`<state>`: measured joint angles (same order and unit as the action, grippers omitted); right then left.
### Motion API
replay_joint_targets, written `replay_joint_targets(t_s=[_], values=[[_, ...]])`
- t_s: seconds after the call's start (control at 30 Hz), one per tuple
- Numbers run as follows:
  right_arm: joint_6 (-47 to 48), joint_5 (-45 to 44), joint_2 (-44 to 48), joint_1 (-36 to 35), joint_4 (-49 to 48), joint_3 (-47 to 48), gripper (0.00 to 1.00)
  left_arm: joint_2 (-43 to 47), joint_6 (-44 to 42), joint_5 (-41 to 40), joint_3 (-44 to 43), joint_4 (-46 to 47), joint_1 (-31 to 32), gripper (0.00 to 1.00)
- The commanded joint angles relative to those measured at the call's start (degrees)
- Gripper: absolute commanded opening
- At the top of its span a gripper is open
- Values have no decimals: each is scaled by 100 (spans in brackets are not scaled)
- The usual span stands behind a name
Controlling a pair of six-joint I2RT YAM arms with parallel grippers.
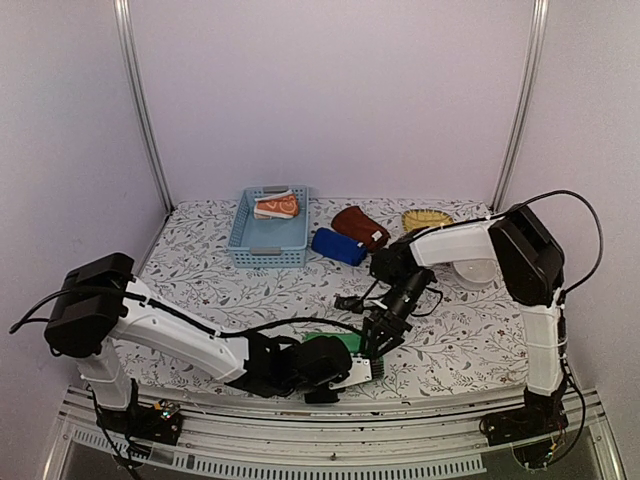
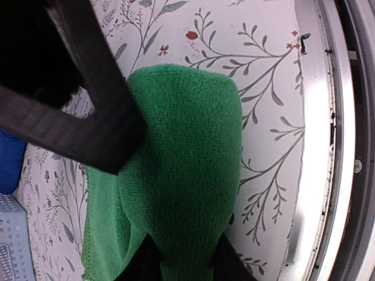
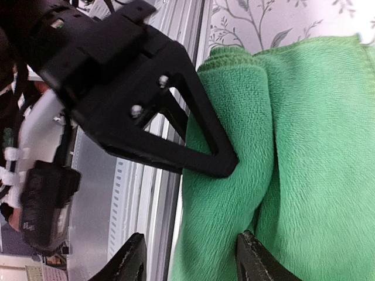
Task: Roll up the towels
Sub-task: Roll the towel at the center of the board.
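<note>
The green towel [image 1: 330, 343] lies partly rolled at the table's near edge. In the left wrist view a thick fold of the green towel [image 2: 187, 146] narrows between the fingers of my left gripper [image 2: 184, 266], which is closing on it. My right gripper [image 3: 190, 260] stands open astride the roll's end [image 3: 234, 193], one finger over the metal rail and the other at a crease. From above, my left gripper [image 1: 362, 368] and right gripper [image 1: 375, 345] meet at the towel. A rolled dark blue towel [image 1: 338, 246] and a maroon towel [image 1: 360, 228] lie at the back. An orange towel [image 1: 276, 206] sits in the basket.
The light blue basket [image 1: 268, 245] stands at the back centre, with a yellow wicker tray [image 1: 427, 218] to its right. A white bowl-like object [image 1: 476, 272] sits by the right arm. The metal rail [image 2: 319, 146] of the table's near edge runs right beside the green towel.
</note>
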<state>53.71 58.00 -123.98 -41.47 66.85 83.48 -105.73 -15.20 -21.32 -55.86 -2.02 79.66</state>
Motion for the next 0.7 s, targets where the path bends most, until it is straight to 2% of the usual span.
replay_joint_targets(t_s=[0.0, 0.13, 0.23, 0.33, 0.5, 0.67], values=[[56, -198, 1378, 524, 201, -49, 56, 68, 542, 1341, -83, -697, -476, 25], [-629, -720, 2674, 658, -701, -346, 55, -195, 1063, 2982, -419, -1145, -1062, 24], [-1208, -1264, 3600, 658, -1739, -975, 56, -440, 1394, 3920, -554, -1230, -1435, 23], [-1301, -1586, 4288, 612, -2280, -1585, 56, -626, 1653, 4641, -713, -1266, -1742, 22], [-1018, -2269, 4752, 157, -2704, -2337, 52, -1161, 2047, 5512, -1025, -1409, -2160, 21], [-934, -3284, 4656, -636, -3325, -2932, 51, -1336, 2329, 5910, -1091, -1321, -2395, 21]])
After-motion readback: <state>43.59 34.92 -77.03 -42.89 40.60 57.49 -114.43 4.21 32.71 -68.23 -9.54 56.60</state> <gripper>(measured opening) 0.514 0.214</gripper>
